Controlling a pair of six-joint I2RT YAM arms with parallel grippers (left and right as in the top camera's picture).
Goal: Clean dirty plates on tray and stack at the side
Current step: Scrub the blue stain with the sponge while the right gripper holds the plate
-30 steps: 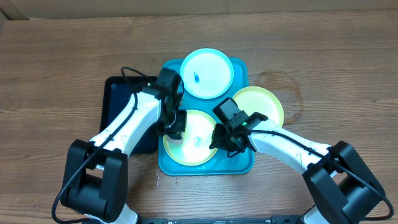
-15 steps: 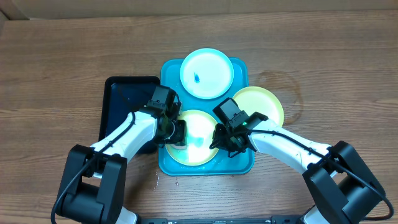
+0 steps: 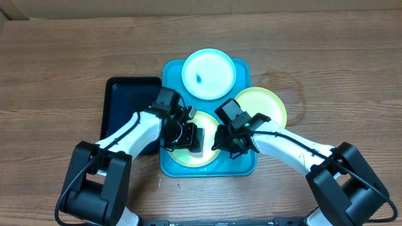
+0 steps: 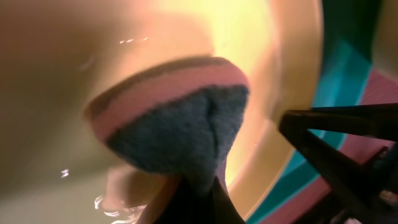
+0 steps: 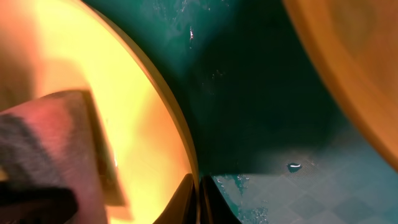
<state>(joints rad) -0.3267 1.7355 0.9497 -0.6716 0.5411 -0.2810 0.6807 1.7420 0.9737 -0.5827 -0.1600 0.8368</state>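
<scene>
The turquoise tray (image 3: 171,70) holds three plates. A light-blue plate (image 3: 209,73) with a small blue smear lies at the back. One lime-green plate (image 3: 267,103) overhangs the right side. Another lime-green plate (image 3: 204,150) lies at the front. My left gripper (image 3: 190,137) is shut on a pink and dark grey sponge (image 4: 180,124) pressed onto the front plate (image 4: 93,50). My right gripper (image 5: 199,199) is shut on that plate's right rim (image 5: 180,137), over the wet tray floor (image 5: 261,93). It also shows in the overhead view (image 3: 221,143).
A smaller black tray (image 3: 125,103) lies against the turquoise tray's left side. Both arms reach in from the front edge of the wooden table (image 3: 63,63). A faint ring mark shows on the wood at the right.
My left gripper has slid the sponge from the front plate's left edge rightward toward its middle. The right gripper has stayed on the rim.
</scene>
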